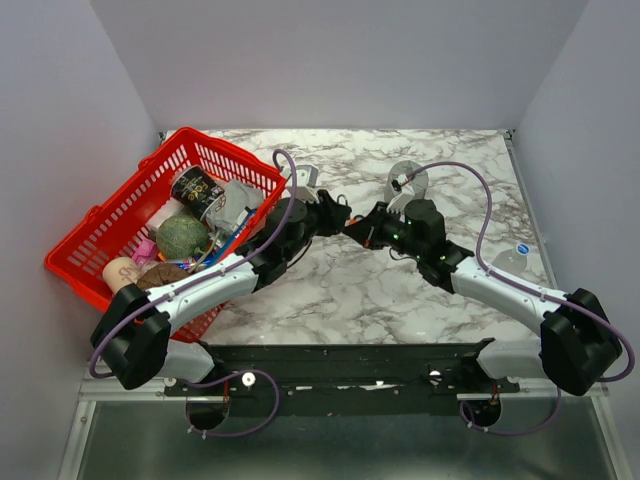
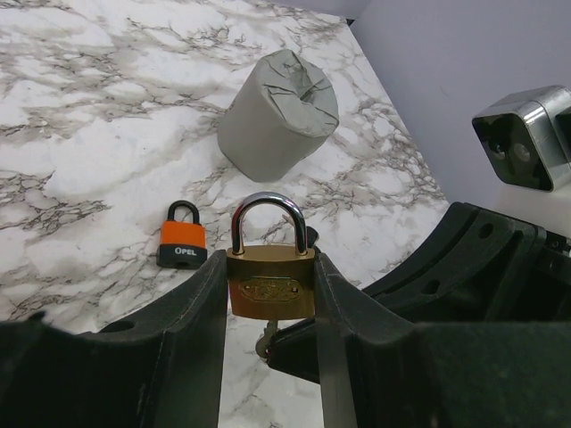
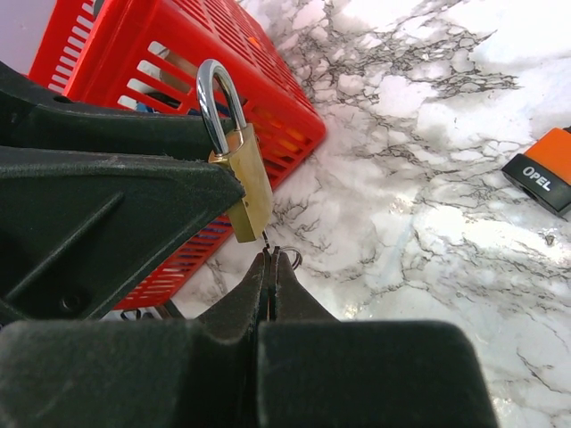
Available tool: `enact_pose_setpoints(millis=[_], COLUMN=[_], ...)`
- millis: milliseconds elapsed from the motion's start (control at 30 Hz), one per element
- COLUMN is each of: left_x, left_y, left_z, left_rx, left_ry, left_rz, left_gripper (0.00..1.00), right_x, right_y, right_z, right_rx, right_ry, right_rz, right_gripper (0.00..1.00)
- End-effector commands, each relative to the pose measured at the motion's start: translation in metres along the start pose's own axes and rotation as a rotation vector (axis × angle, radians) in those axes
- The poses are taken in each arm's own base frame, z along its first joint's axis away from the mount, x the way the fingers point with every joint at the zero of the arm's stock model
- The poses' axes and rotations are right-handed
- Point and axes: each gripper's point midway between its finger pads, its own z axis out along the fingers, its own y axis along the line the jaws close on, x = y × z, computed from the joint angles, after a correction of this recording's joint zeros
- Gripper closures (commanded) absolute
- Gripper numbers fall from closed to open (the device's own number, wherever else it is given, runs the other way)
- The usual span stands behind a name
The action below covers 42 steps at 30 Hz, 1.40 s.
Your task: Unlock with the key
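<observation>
My left gripper (image 2: 269, 267) is shut on the brass padlock (image 2: 270, 283), holding its body upright above the marble table with the steel shackle closed on top. From the other side my right gripper (image 3: 273, 254) is shut on the key (image 3: 267, 239). The key's thin blade runs up into the underside of the brass padlock (image 3: 250, 183), and its head is hidden between the fingers. From the left wrist, a bit of the key's metal (image 2: 266, 339) shows just below the lock body. In the top view the left gripper (image 1: 335, 222) and right gripper (image 1: 360, 228) meet mid-table.
An orange padlock (image 2: 183, 242) lies flat on the marble beyond the held lock. A grey roll (image 2: 278, 111) stands farther back. The red basket (image 1: 215, 148) full of items sits at the left, close to the left arm. A clear lid-like item (image 1: 510, 258) lies at the right.
</observation>
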Motion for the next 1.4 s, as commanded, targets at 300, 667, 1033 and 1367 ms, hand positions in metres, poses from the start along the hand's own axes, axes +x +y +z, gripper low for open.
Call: enact_pose_setpoints(millis=[300, 667, 1033, 1367], left_x=[0.037, 0.049, 0.057, 0.064], left_y=[-0.021, -0.023, -0.023, -0.022], left_z=[-0.004, -0.001, 0.0, 0.003], left_rx=[0.08, 0.087, 0.085, 0.076], left_ry=[0.118, 0.157, 0.181, 0.206], left_rz=[0.004, -0.004, 0.004, 0.021], left_gripper=[1.0, 1.0, 1.0, 1.0], right_x=[-0.073, -0.084, -0.093, -0.101], right_y=[0.012, 0.022, 0.02, 0.019], right_z=[-0.002, -0.01, -0.016, -0.019], right_rx=[-0.011, -0.062, -0.037, -0.013], right_ry=[-0.265, -0.338, -0.388, -0.412], right_rz=[-0.165, -0.225, -0.273, -0.338], right_gripper=[0.99, 0.99, 0.99, 0.99])
